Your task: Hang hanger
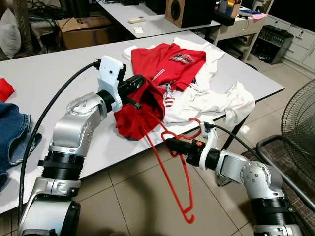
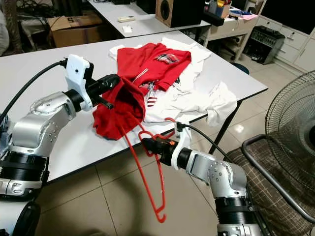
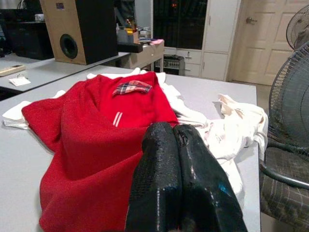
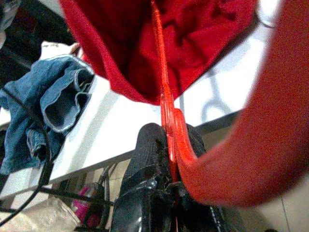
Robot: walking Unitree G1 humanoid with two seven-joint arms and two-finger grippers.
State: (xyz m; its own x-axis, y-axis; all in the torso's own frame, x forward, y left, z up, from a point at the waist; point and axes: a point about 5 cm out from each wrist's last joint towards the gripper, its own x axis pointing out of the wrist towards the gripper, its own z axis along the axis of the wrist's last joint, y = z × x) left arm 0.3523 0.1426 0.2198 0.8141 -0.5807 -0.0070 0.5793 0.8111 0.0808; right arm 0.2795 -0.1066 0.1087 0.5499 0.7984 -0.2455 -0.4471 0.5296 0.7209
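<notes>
A red shirt (image 1: 162,64) lies on the white table (image 1: 49,78), its near edge lifted off the top. My left gripper (image 1: 140,83) is shut on that lifted red cloth; in the left wrist view its fingertips (image 3: 176,130) press together with the shirt spread beyond. A red plastic hanger (image 1: 172,182) hangs off the table's front edge. One arm of it reaches up into the shirt's opening and the other points down at the floor. My right gripper (image 1: 170,143) is shut on the hanger just below its hook (image 4: 270,145), below the table edge.
White garments (image 1: 216,101) lie heaped beside the red shirt. Blue jeans (image 1: 10,132) sit at the table's left end. A fan (image 1: 300,118) and a chair frame (image 1: 275,147) stand on my right. A second table with a speaker (image 1: 184,11) is behind.
</notes>
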